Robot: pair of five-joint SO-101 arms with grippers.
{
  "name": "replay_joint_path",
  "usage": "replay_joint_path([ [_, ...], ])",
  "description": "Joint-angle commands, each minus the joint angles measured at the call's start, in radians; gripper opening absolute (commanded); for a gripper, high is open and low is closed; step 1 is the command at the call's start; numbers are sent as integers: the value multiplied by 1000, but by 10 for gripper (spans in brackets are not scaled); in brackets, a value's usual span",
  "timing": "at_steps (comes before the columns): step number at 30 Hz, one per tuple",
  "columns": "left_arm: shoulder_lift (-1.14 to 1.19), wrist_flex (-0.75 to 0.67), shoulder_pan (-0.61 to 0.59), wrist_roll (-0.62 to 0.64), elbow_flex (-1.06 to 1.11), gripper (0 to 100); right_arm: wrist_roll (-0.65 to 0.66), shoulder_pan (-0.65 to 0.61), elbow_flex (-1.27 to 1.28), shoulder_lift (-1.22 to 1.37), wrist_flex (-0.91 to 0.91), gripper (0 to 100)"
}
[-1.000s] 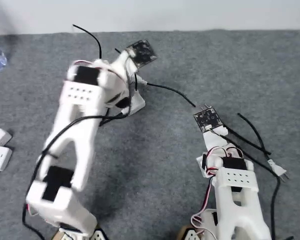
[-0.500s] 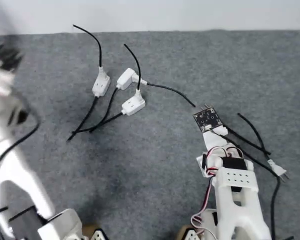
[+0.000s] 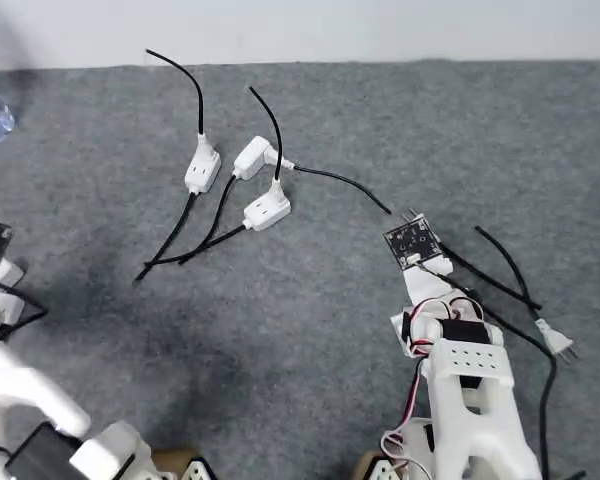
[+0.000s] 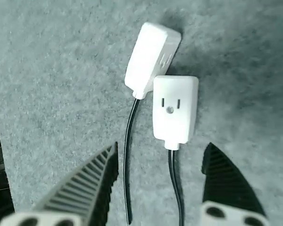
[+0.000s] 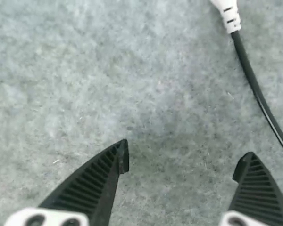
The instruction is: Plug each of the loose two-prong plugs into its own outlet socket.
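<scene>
- Grey matting (image 3: 310,340) covers the table; three white connectors (image 3: 252,157) on black cords cluster at the upper centre of the high view.
- Left gripper (image 4: 161,153), fingers partly open, hangs over two white outlet sockets (image 4: 175,108) that touch each other.
- Right gripper (image 5: 186,153) is spread wide over the matting, with a white cord end (image 5: 228,10) nearby.
- A loose two-prong plug (image 3: 557,342) lies at the high view's lower right.

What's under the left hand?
On grey carpet, a face-up socket, slots empty, touching a tilted socket. Open left hand holds nothing. Where their cords lead is hidden.
</scene>
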Motion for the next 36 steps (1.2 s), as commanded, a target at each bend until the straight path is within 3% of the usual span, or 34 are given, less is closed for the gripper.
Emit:
replay_joint_path([
  [1, 21, -160, -6, -14, 44, 269, 8, -7, -3, -19, -19, 350],
  [8, 287, -249, 0, -11, -58, 269, 8, -36, -2, -15, -19, 350],
  [15, 423, 32, 3, -9, -266, 244, 9, -38, 0, -13, -36, 350],
  [21, 430, 135, 64, -12, -308, 12, 9, -38, 0, -13, -39, 350],
  [27, 431, 138, 69, -12, -306, 13, 9, -38, 12, -16, -42, 350],
  [36, 420, 316, 63, -8, -496, 13, 9, -38, 14, -16, -42, 350],
])
